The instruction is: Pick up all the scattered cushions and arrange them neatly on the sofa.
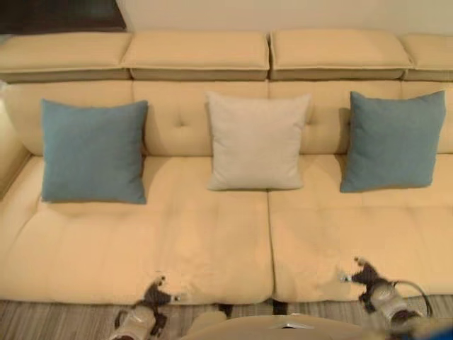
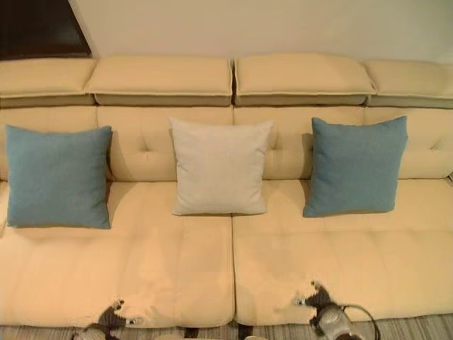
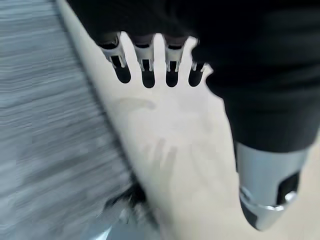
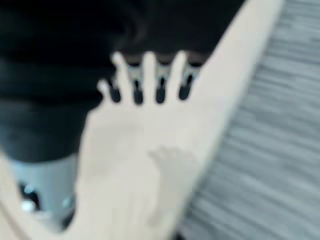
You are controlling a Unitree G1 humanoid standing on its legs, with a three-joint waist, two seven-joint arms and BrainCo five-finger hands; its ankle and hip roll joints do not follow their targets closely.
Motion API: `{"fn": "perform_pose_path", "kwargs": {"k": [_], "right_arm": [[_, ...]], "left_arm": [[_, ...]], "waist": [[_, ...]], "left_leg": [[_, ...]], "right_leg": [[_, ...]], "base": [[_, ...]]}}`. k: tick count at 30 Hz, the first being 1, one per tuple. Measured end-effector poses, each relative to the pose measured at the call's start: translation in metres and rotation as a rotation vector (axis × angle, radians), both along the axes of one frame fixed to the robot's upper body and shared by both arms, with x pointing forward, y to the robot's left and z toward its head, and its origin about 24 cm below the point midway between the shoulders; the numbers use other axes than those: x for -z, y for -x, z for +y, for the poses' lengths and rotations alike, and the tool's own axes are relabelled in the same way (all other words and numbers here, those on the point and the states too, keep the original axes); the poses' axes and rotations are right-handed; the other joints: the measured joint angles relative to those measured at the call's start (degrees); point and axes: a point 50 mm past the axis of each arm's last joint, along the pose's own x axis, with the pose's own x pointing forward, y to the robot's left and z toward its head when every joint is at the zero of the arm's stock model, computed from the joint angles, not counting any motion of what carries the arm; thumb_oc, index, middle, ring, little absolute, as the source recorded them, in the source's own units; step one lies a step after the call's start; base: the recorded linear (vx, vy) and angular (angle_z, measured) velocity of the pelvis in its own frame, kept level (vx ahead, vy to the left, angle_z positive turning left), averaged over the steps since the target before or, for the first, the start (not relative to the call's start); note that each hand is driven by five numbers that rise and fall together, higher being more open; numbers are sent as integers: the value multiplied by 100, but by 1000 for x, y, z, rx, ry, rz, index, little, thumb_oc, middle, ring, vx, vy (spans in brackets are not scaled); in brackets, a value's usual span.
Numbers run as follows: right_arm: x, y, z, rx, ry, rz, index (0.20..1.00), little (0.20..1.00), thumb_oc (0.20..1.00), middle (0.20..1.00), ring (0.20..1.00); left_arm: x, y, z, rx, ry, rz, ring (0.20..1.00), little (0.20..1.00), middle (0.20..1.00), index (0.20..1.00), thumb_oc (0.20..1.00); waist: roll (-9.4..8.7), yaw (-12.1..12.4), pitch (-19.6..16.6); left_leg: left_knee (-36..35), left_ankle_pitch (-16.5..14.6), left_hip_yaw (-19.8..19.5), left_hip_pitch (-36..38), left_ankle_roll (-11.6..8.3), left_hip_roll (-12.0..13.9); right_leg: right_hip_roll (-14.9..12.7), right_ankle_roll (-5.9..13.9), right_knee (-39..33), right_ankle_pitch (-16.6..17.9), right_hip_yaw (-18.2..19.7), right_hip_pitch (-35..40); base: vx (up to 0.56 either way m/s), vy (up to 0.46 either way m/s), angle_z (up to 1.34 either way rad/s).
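Observation:
Three cushions lean upright against the backrest of the beige sofa [image 1: 212,241]: a blue cushion [image 1: 93,151] on the left, a cream cushion [image 1: 256,141] in the middle and a second blue cushion [image 1: 393,140] on the right. They stand unevenly spaced. My left hand [image 1: 157,295] hovers at the seat's front edge, left of centre, its fingers [image 3: 145,70] straight and holding nothing. At the front edge on the right, my right hand [image 1: 367,273] is likewise open, fingers [image 4: 150,82] spread over the seat.
Flat headrest pads [image 1: 198,53] run along the top of the sofa back. A grey striped floor [image 1: 64,320] lies in front of the seat. A pale wall [image 2: 283,25] stands behind the sofa.

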Motion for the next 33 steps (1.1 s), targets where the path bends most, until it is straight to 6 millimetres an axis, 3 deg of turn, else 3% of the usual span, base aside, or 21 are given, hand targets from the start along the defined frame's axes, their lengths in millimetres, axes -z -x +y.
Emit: {"fn": "perform_pose_path", "kwargs": {"k": [5, 9, 12, 13, 14, 15, 17, 19, 20, 22, 23, 25, 26, 27, 28, 30, 32, 33], "right_arm": [[6, 25, -4, -3, 23, 76, 1000, 1000, 1000, 1000, 1000], [9, 39, -8, 26, 30, 117, 1000, 1000, 1000, 1000, 1000], [8, 33, -7, 44, 23, 96, 1000, 1000, 1000, 1000, 1000], [7, 28, -5, 48, 15, 84, 1000, 1000, 1000, 1000, 1000], [6, 23, -5, 52, 14, 74, 1000, 1000, 1000, 1000, 1000], [6, 21, -4, 52, 16, 65, 1000, 1000, 1000, 1000, 1000], [4, 18, -7, 54, 24, 58, 1000, 1000, 1000, 1000, 1000], [3, 15, -8, 55, 27, 49, 1000, 1000, 1000, 1000, 1000], [3, 15, -9, 62, 28, 51, 1000, 1000, 1000, 1000, 1000], [3, 13, -8, 60, 29, 51, 1000, 1000, 1000, 1000, 1000], [2, 9, -7, 60, 27, 45, 1000, 1000, 1000, 1000, 1000], [8, 13, 7, 58, -5, 66, 1000, 1000, 1000, 1000, 1000], [11, 10, 20, 29, -18, 64, 1000, 1000, 1000, 1000, 1000], [13, -5, 38, -19, -36, 57, 1000, 1000, 1000, 1000, 1000], [13, -9, 46, -41, -45, 52, 1000, 1000, 1000, 1000, 1000], [16, -3, 48, -59, -37, 92, 1000, 1000, 1000, 1000, 1000], [16, -2, 48, -53, -38, 90, 1000, 1000, 1000, 1000, 1000], [17, -1, 52, -54, -45, 94, 1000, 1000, 1000, 1000, 1000]], "left_arm": [[4, 21, 6, -42, -17, 68, 1000, 1000, 1000, 1000, 1000], [4, 18, 3, -41, -12, 65, 1000, 1000, 1000, 1000, 1000], [2, 4, 1, -34, -11, 32, 1000, 1000, 1000, 1000, 1000], [0, -8, 1, -28, -12, 7, 1000, 1000, 1000, 1000, 1000], [0, -6, 2, -31, -14, 20, 1000, 1000, 1000, 1000, 1000], [1, -4, 4, -44, -19, 27, 1000, 1000, 1000, 1000, 1000], [2, -4, 2, -53, -19, 35, 1000, 1000, 1000, 1000, 1000], [2, -7, -1, -52, -18, 26, 1000, 1000, 1000, 1000, 1000], [3, -6, -6, -57, -2, 27, 1000, 1000, 1000, 1000, 1000], [5, -14, -20, -40, 30, 11, 1000, 1000, 1000, 1000, 1000], [4, -27, -31, -1, 49, -13, 1000, 1000, 1000, 1000, 1000], [3, -29, -31, 36, 41, -19, 1000, 1000, 1000, 1000, 1000], [3, -37, -41, 72, 37, -19, 1000, 1000, 1000, 1000, 1000], [-6, -65, -46, 108, 18, -76, 1000, 1000, 1000, 1000, 1000], [-12, -85, -62, 122, 48, -134, 1000, 1000, 1000, 1000, 1000], [-17, -95, -70, 130, 59, -191, 1000, 1000, 1000, 1000, 1000], [-11, -83, -62, 79, 48, -149, 1000, 1000, 1000, 1000, 1000], [-4, -62, -50, 24, 16, -83, 1000, 1000, 1000, 1000, 1000]], "waist": [[-68, -18, -175], [-23, -15, -73], [-16, 0, 269], [-160, 6, 431], [-306, -4, 532], [-425, -3, 594], [-501, -32, 645], [-395, -132, 598], [-283, -203, 600], [-117, -323, 556], [35, -333, 573], [-329, -315, 509], [-501, -377, 499], [-637, -323, 619], [-563, -379, 666], [-460, -260, 689], [-455, -177, 648], [-497, -76, 566]], "left_leg": [[-1, -59, 0, 207, 38, 115], [202, 11, -184, 121, -67, 216], [739, 137, -334, -399, -380, 272], [840, 344, -307, -508, -646, 191], [1047, 328, -289, -587, -720, 101], [1453, 41, -241, -607, -564, 31], [2630, -569, -387, -611, -499, -68], [2925, -973, -506, -350, -501, -51], [2571, -1168, -488, -82, -397, -34], [1420, -1230, -463, 384, -290, 29], [736, -1123, -440, 613, 64, 61], [646, -901, -300, 569, 252, -287], [759, -894, -226, 469, 344, -531], [940, -832, 91, 239, 571, -601], [895, -656, 188, 122, 779, -596], [810, -448, 282, 45, 907, -462], [647, -317, 361, 84, 800, -371], [539, -258, 431, 133, 709, -356]], "right_leg": [[110, -80, 2, -33, -2, 212], [247, -179, 25, -59, -115, 308], [369, -324, 95, -64, -160, 92], [250, -543, 139, -7, -195, -33], [104, -660, 105, 58, -239, -48], [9, -722, 48, 105, -288, 2], [-49, -784, 41, 215, -291, -26], [-49, -650, 64, 315, -318, -44], [-14, -602, 82, 349, -310, -86], [36, -530, 145, 411, -315, -262], [63, -384, 315, 414, -306, -463], [-283, -192, 543, 484, -104, -731], [-381, -25, 608, 767, -2, -913], [-547, 592, 469, 1328, 193, -1122], [-585, 876, 612, 1324, 147, -1184], [-454, 582, 2264, 116, 146, -1369], [-359, 617, 2868, -632, 167, -1042], [-339, 593, 2958, -1023, 173, -678]], "base": [[-50, -82, -2], [-204, -111, 21], [-227, -29, 32], [-158, 29, 11], [-165, 86, -2], [-164, 85, -3], [-121, 175, -5], [-113, 187, 6], [-137, 170, 12], [-116, 139, 6], [-132, 128, -3], [-305, 218, -24], [-395, 162, -75], [-363, 77, -62], [-325, 59, -62], [-155, -16, -25], [-61, -104, -31], [4, -98, -55]]}}
